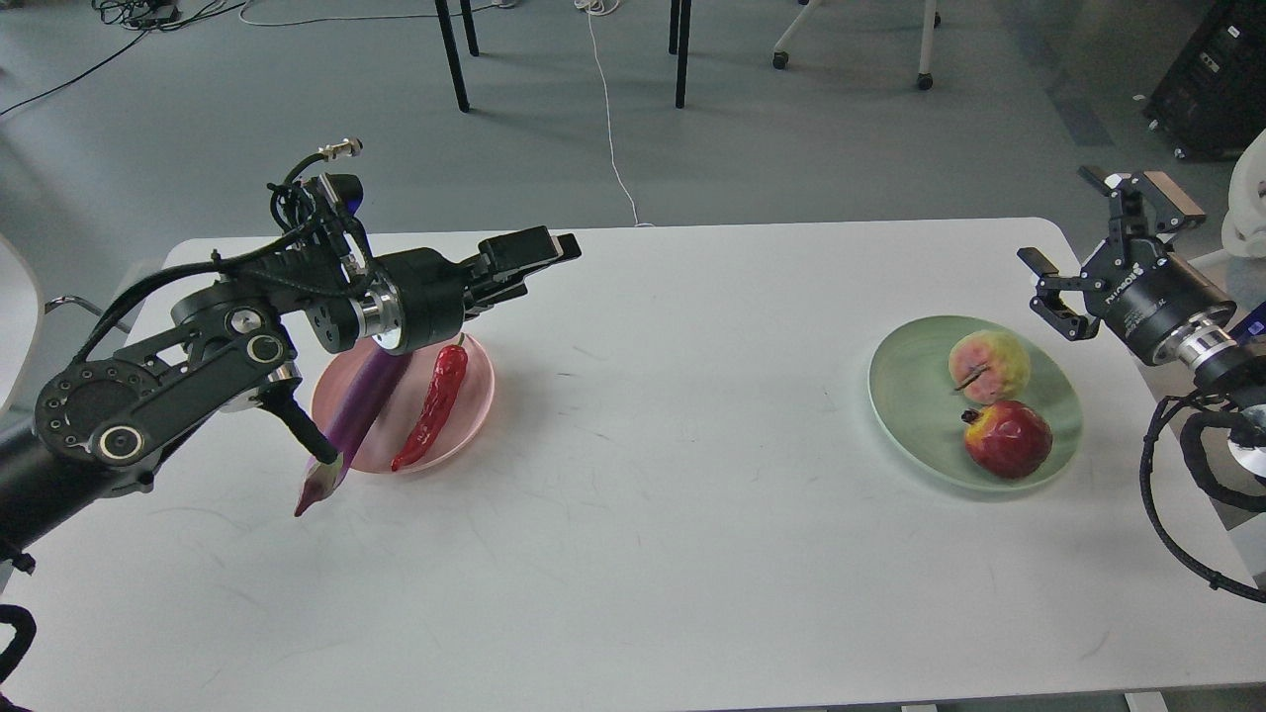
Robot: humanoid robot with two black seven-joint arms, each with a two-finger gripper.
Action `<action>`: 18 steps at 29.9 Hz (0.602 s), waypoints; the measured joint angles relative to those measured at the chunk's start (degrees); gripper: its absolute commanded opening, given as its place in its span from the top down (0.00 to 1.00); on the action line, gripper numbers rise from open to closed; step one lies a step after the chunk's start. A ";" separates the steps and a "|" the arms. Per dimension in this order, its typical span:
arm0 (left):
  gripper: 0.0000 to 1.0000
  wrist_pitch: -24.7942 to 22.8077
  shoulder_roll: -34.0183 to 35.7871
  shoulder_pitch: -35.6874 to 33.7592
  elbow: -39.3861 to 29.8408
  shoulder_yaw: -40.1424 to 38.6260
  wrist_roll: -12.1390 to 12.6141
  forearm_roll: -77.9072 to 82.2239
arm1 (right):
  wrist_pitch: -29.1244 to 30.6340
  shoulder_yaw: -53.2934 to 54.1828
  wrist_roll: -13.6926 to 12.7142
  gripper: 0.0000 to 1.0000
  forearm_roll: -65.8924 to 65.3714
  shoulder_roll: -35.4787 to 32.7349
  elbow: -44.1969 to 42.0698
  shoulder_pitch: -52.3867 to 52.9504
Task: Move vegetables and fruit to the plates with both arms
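Note:
The pale pink plate (472,415) at the left holds the purple eggplant (364,400), whose stem end overhangs the near rim onto the table, and the red chili pepper (435,400) beside it. My left gripper (544,262) is raised above the plate's far right rim, points right, and is open and empty. The mint green plate (910,391) at the right holds the yellow-green, pink-blushed fruit (987,366) and the dark red pomegranate-like ball (1009,438). My right gripper (1060,216) is open and empty, lifted above and to the right of that plate.
The white table (643,514) carries only the two plates. Beyond its far edge are black furniture legs (452,54), a white cable (608,109) on the grey floor and a black cabinet (1212,79) at the upper right.

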 measured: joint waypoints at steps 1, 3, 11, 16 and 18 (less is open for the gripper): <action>0.01 1.72 -0.46 0.99 0.01 -0.56 -1.43 -2.05 | 0.00 0.05 0.00 0.01 0.00 0.33 -0.02 0.48; 0.01 5.03 -1.46 2.89 0.13 -1.67 -4.04 -5.74 | 0.00 0.08 0.00 0.01 0.00 1.50 -0.02 1.28; 0.01 10.13 -7.32 14.16 0.56 -14.89 -5.86 -12.24 | 0.00 0.27 0.00 0.01 0.07 7.07 0.50 4.61; 0.01 8.16 -12.10 22.11 1.66 -27.12 -5.73 -12.01 | 0.00 2.65 0.00 0.01 0.53 8.75 0.51 4.14; 0.01 7.67 -12.91 23.29 2.24 -28.73 -5.71 -11.93 | 0.00 3.08 0.00 0.01 0.70 9.24 0.46 3.99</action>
